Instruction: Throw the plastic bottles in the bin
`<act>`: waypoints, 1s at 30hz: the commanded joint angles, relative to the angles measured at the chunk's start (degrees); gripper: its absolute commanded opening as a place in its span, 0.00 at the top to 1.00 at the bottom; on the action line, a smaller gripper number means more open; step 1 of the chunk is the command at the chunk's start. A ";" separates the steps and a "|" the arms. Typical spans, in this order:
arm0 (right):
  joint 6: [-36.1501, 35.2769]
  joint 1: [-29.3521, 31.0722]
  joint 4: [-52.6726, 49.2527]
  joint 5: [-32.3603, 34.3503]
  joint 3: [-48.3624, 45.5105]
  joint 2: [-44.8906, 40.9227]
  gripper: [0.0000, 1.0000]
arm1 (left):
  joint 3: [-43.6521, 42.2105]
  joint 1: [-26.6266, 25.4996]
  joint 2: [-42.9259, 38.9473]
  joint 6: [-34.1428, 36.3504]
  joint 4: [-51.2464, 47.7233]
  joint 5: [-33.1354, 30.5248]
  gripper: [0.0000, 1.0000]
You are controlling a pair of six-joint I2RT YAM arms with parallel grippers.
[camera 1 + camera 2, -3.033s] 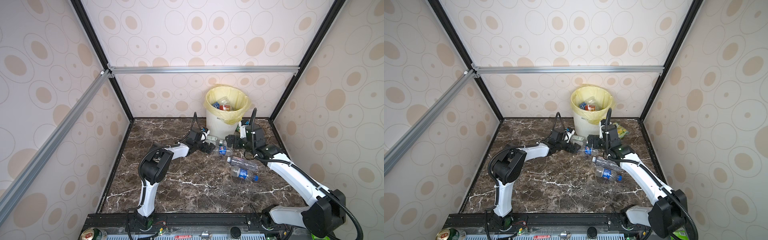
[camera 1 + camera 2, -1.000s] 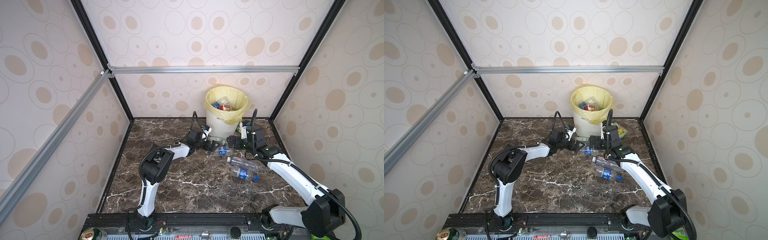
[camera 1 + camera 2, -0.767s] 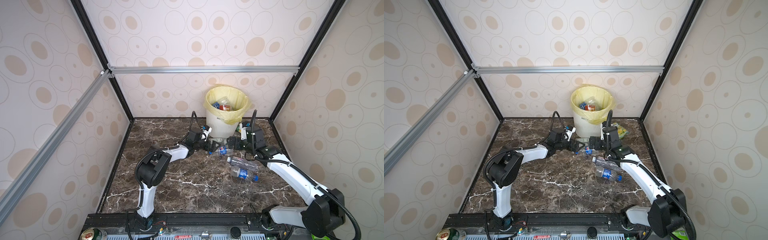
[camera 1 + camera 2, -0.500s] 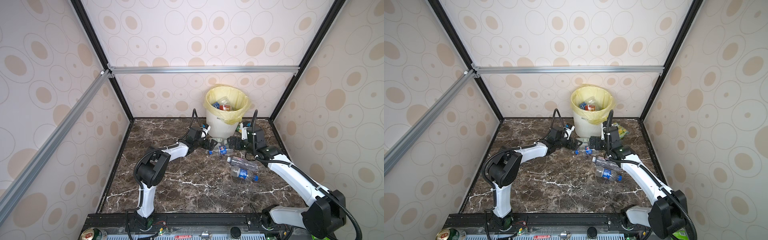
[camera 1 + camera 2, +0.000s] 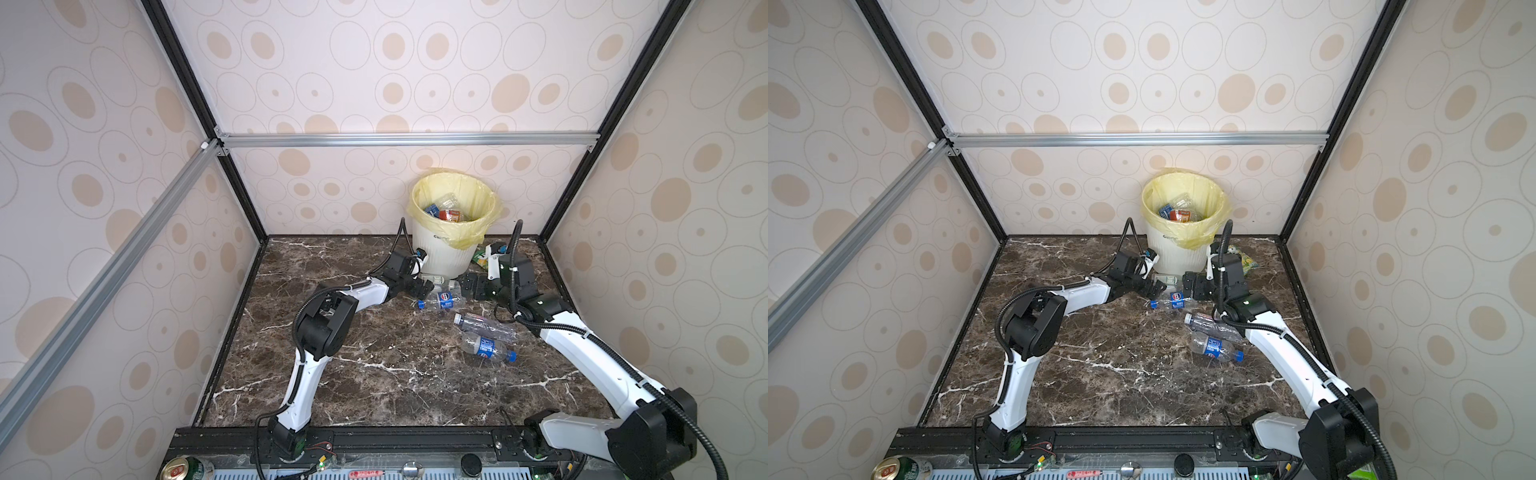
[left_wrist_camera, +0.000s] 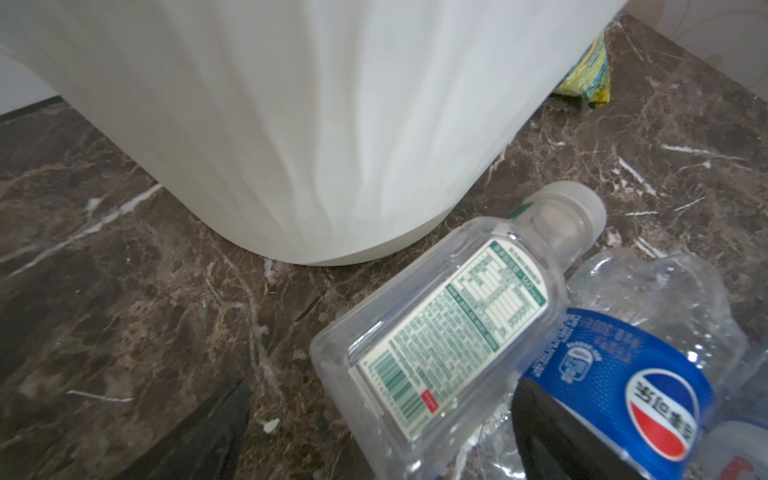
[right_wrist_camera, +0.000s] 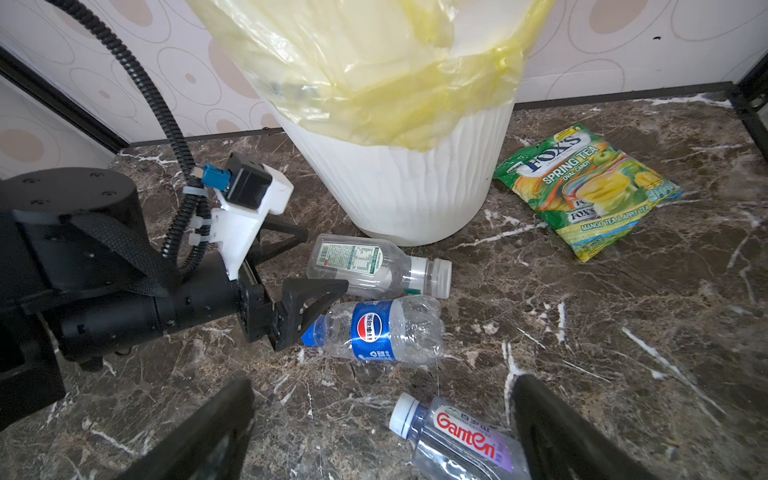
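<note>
Straddling the clear bottle (image 7: pixel 374 262) at the foot of the bin (image 7: pixel 415 195), mid-frame in the right wrist view, the left gripper (image 7: pixel 324 262) has its fingers spread. One lies between that bottle and the Pepsi bottle (image 7: pixel 374 328), likely to pinch the clear one alone. The right gripper (image 7: pixel 382 384), fingers also spread, hangs above the Ganten bottle (image 7: pixel 457 440) at the bottom edge.

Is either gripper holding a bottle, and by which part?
Nothing is held. The left gripper is open around the base of the flat clear bottle; the right gripper is open, empty.
</note>
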 commanded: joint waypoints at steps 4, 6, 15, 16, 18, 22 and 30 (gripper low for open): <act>0.17 -0.64 -0.56 -0.22 -0.70 -0.43 0.00 | 3.58 -0.39 1.35 1.64 0.40 4.34 0.07; 0.08 -0.78 -0.52 -0.06 -0.82 -0.40 0.00 | 3.30 -0.66 0.90 1.13 0.89 5.18 0.09; 0.40 -1.16 0.40 -0.74 -0.95 0.42 0.00 | -2.04 -2.80 -2.22 -1.52 4.01 6.21 0.16; 0.47 -1.16 0.42 -0.77 -0.98 0.54 0.00 | -2.73 -3.04 -2.44 -1.65 4.15 6.04 0.17; 0.48 -1.16 0.52 -0.98 -0.95 0.66 0.00 | -3.80 -3.38 -3.19 -2.12 4.28 5.91 0.19; 0.64 -1.19 0.68 -1.09 -0.98 0.69 0.00 | -7.22 -3.97 -5.68 -4.25 6.92 6.37 0.21; 0.71 -1.22 0.94 -1.03 -0.96 0.62 0.00 | -10.19 -6.45 -8.29 -7.97 9.85 7.92 0.21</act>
